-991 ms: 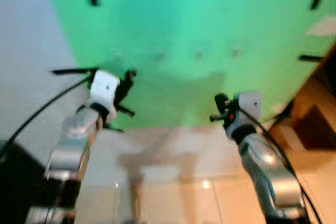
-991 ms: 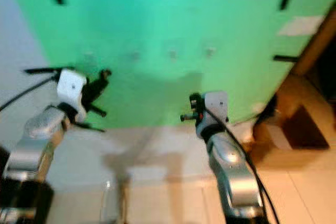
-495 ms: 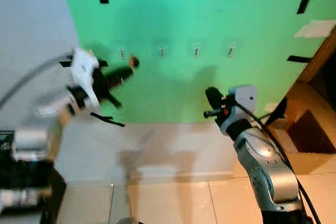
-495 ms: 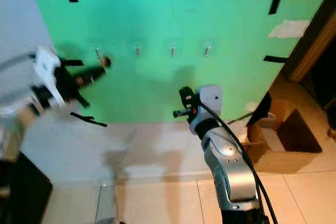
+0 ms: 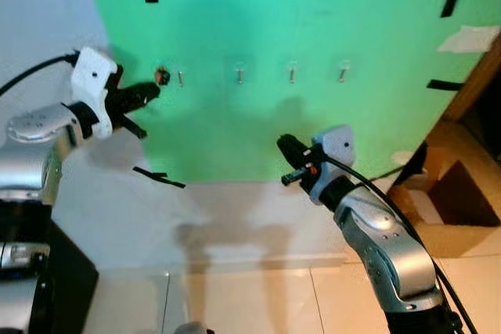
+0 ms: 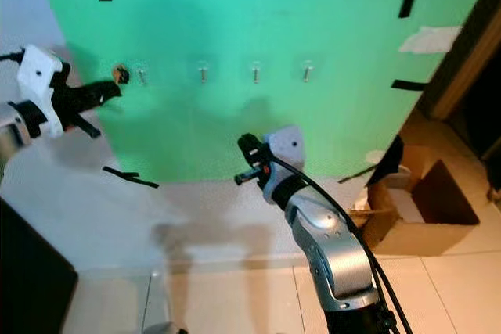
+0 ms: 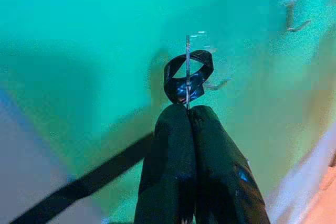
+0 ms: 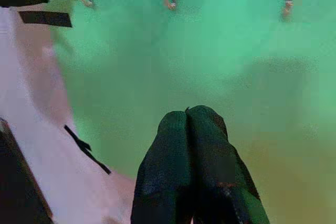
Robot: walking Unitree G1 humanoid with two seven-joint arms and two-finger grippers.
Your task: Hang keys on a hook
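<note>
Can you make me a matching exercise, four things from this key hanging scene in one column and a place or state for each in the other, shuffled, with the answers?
Things
1. left gripper
2. right gripper
3. hooks
4. box

Places or states
A. in a row on the green sheet
B. on the floor, at the robot's right
C. shut, holding nothing, below the hooks
D. shut on the key ring, near the leftmost hook

Pairs: 1-D, 2-C, 3-A, 4-B
</note>
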